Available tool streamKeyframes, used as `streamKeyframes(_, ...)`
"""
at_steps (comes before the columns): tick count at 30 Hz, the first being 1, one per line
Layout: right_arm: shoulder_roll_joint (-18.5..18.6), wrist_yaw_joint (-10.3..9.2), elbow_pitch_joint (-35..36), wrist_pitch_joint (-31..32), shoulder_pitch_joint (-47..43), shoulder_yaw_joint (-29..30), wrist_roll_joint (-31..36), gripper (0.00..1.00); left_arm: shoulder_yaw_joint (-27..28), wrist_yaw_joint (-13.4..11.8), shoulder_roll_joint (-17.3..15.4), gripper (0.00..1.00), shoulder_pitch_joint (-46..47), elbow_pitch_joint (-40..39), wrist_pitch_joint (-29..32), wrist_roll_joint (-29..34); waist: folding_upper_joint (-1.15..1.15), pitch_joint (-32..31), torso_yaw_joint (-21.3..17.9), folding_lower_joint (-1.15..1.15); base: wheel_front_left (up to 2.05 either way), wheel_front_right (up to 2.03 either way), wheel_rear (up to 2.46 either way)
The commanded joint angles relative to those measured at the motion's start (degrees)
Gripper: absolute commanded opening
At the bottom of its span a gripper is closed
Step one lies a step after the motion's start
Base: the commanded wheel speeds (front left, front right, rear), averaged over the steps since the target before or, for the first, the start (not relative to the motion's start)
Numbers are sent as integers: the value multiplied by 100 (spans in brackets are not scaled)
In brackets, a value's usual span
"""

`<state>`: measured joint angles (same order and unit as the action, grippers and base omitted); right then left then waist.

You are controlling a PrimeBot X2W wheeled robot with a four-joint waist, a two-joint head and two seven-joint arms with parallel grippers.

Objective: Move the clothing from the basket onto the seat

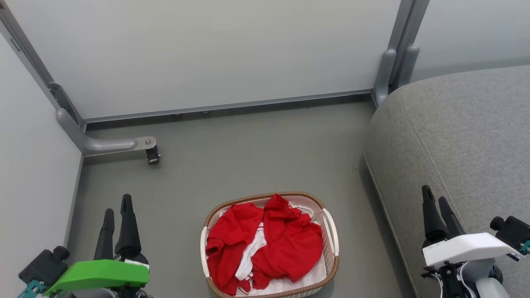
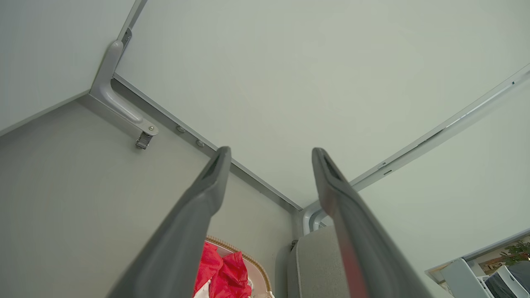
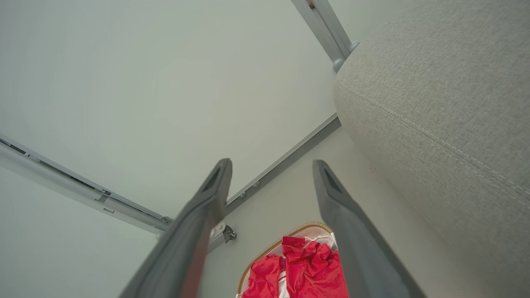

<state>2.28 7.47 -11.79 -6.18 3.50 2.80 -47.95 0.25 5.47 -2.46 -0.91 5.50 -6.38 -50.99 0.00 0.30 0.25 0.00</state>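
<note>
Bright red clothing (image 1: 269, 240) with a white panel lies bunched inside the cream basket (image 1: 332, 231), which stands on the floor in the lower middle of the head view. The grey fabric seat (image 1: 455, 140) rises to the basket's right. My left gripper (image 1: 117, 205) hangs open at the lower left, well left of the basket, holding nothing. My right gripper (image 1: 434, 194) is open at the lower right, in front of the seat's side. The left wrist view looks between open fingers (image 2: 207, 194) at the clothing (image 2: 221, 273). The right wrist view catches the clothing (image 3: 310, 269), basket rim (image 3: 281, 242) and seat (image 3: 447, 103).
Pale partition walls (image 1: 207, 49) close off the back and left. A grey metal foot with a caster (image 1: 152, 155) juts onto the floor at the left corner. A grey post (image 1: 389, 70) stands beside the seat's far end. Grey floor (image 1: 248, 149) stretches beyond the basket.
</note>
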Motion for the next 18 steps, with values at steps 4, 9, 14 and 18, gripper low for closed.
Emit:
streamKeyframes(4, 43, 2, 57, -118, 9, -28, 408, 100, 15, -42, -44, 100, -70, -42, -100, 444, 0, 2, 0, 0, 0, 0, 0)
streamKeyframes(9, 46, 2, 160, -198, 13, -132, 1021, 100, 14, -72, -46, 100, -116, 22, -182, 904, 0, 3, 0, 0, 0, 0, 0)
streamKeyframes(14, 49, 2, 176, -275, -24, -180, 1365, 100, -17, -112, -48, 100, -174, 73, -258, 1380, 0, 3, 4, 0, 0, 0, 0)
streamKeyframes(18, 52, 2, 147, -332, -32, -206, 1602, 100, -38, -170, -50, 100, -203, 108, -316, 1640, 0, 3, 7, 0, 0, 0, 0)
